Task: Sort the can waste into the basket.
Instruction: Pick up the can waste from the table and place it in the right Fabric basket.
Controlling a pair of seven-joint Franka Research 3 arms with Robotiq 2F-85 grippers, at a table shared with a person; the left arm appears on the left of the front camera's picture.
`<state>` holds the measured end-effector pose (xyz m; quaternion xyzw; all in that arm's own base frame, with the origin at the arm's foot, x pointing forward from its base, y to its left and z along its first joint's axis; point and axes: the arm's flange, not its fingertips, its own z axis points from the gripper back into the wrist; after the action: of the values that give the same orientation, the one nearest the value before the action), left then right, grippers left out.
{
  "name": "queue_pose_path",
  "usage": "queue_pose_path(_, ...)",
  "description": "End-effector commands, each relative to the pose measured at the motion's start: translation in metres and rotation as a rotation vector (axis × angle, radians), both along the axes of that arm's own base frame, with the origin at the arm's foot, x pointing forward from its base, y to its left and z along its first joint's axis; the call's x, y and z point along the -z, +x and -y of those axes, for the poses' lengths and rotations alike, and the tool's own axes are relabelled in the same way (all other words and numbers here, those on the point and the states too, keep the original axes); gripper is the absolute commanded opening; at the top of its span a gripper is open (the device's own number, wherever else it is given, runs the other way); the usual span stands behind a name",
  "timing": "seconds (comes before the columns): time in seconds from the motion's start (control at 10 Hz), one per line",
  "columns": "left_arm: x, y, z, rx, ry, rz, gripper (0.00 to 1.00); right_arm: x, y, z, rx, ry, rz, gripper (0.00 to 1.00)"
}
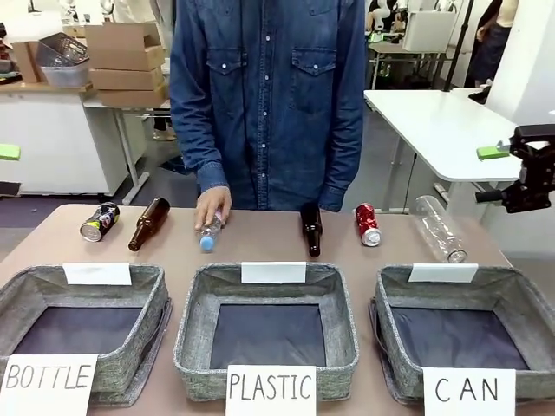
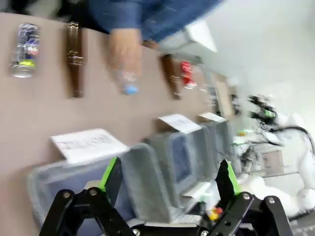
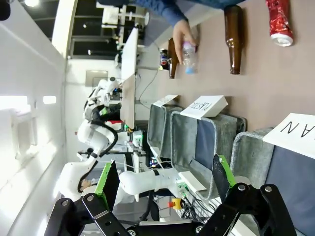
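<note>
Cans are both lying loose on the table, neither one sorted yet. The red can (image 1: 368, 224) is resting just beyond the CAN basket (image 1: 392, 299), off its far left corner. The dark can (image 1: 99, 222) is sitting well away from that basket. The right gripper (image 3: 165, 169) is hovering high off the basket's far right corner, jaws apart and empty. The left gripper (image 2: 171, 167) is hanging spread too, holding nothing. The pick looks unstarted. Next, the right arm needs lowering over the red can, fingers straddling it.

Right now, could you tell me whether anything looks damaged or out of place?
The red can looks dented, lying on its side. The dark can lies behind the BOTTLE basket, far from the CAN basket.
</note>
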<state>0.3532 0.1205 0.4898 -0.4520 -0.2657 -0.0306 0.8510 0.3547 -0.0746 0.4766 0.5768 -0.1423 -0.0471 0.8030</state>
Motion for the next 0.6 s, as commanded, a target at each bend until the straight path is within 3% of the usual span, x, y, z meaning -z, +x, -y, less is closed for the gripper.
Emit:
queue_pose_path(0.0, 0.012, 0.06, -0.009, -0.134, 0.251, -0.152, 1.0, -0.002, 0.005, 0.001, -0.004, 0.02, 0.028, 1.0)
queue_pose_path(0.1, 0.022, 0.087, -0.001, -0.231, 0.416, -0.205, 1.0, -0.002, 0.005, 0.001, -0.004, 0.02, 0.028, 1.0)
queue_pose_path(0.2, 0.031, 0.107, 0.009, -0.21, 0.537, -0.247, 1.0, -0.002, 0.005, 0.001, -0.004, 0.02, 0.028, 1.0)
queue_pose_path(0.3, 0.034, 0.121, 0.018, -0.21, 0.614, -0.239, 1.0, -0.002, 0.005, 0.001, -0.004, 0.02, 0.028, 1.0)
queue_pose_path(0.4, 0.025, 0.133, 0.023, -0.254, 0.555, -0.13, 1.0, -0.002, 0.005, 0.001, -0.004, 0.02, 0.028, 1.0)
queue_pose_path(0.5, 0.038, 0.114, 0.011, -0.234, 0.539, -0.126, 1.0, -0.002, 0.005, 0.001, -0.004, 0.02, 0.028, 1.0)
